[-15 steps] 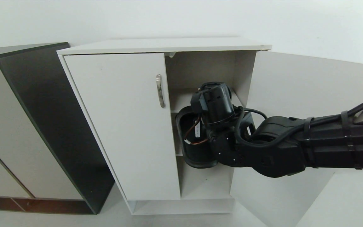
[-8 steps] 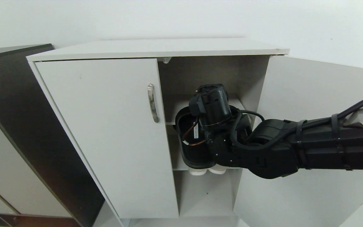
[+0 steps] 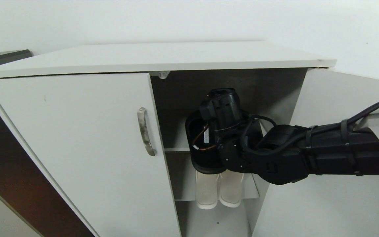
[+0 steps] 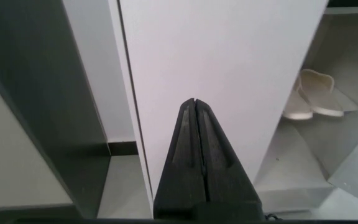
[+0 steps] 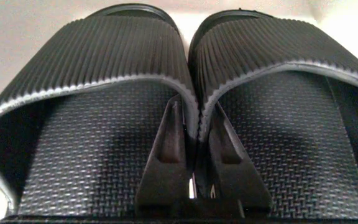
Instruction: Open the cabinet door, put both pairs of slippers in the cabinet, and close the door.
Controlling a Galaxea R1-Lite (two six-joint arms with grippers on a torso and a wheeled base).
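The right end effector [image 5: 196, 118], clamped on the black slippers [image 3: 202, 144], has closed in on the open cabinet [image 3: 163, 57] above the shelved white slippers [image 3: 219, 192], so release likely comes next.

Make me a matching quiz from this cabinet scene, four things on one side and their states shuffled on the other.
Things:
1 black slippers
2 white slippers
3 left door
4 right door

States:
A swung open
B lying on a shelf
C gripped by the right hand
D closed

Pairs: 1-C, 2-B, 3-D, 4-A
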